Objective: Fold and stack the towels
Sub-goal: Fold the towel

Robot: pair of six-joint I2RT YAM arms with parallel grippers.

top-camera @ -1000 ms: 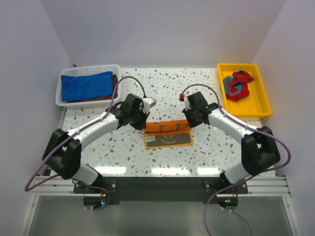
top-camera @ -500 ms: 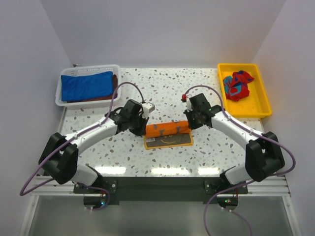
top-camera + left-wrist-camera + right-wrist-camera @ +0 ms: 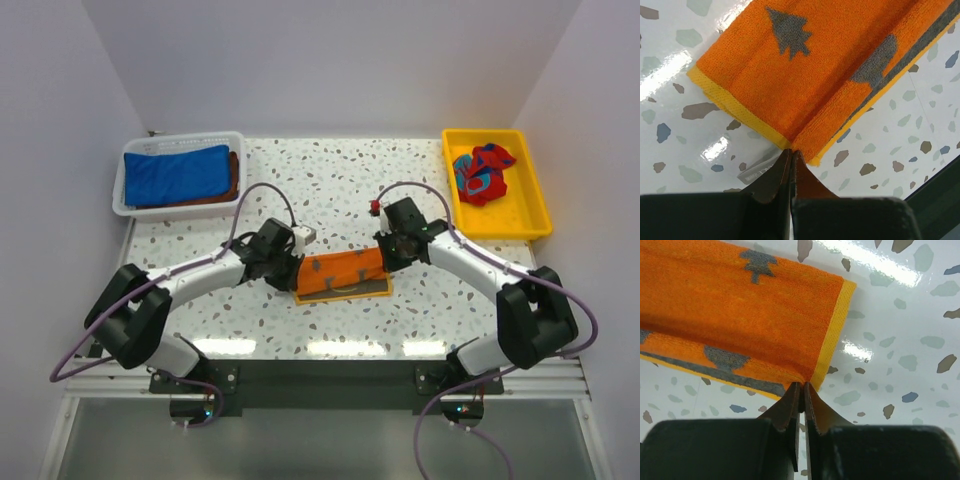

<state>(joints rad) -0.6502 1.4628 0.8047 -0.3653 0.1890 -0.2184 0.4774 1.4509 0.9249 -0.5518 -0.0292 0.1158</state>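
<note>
An orange towel with grey spots [image 3: 340,272] lies folded lengthwise in the middle of the table. My left gripper [image 3: 297,268] is shut on its left end, with the tips [image 3: 791,150] pinching the corner where the yellow hem [image 3: 735,107] folds over. My right gripper [image 3: 385,262] is shut on the right end, its tips [image 3: 802,385] at the corner of the same towel [image 3: 740,310]. A thin dark strip of the lower layer [image 3: 345,292] shows along the near edge. A blue towel [image 3: 175,173] lies on a rust-brown one [image 3: 232,165] in the basket. A crumpled red towel with blue patches [image 3: 482,172] sits in the tray.
The white lattice basket [image 3: 180,138] stands at the back left corner. The yellow tray [image 3: 530,215] stands at the back right. White walls close in the table on three sides. Both arms reach in low over the speckled tabletop [image 3: 340,180].
Both grippers have moved toward the near edge, drawing the towel's top layer over the dark lower half. The fold now covers nearly all of it.
</note>
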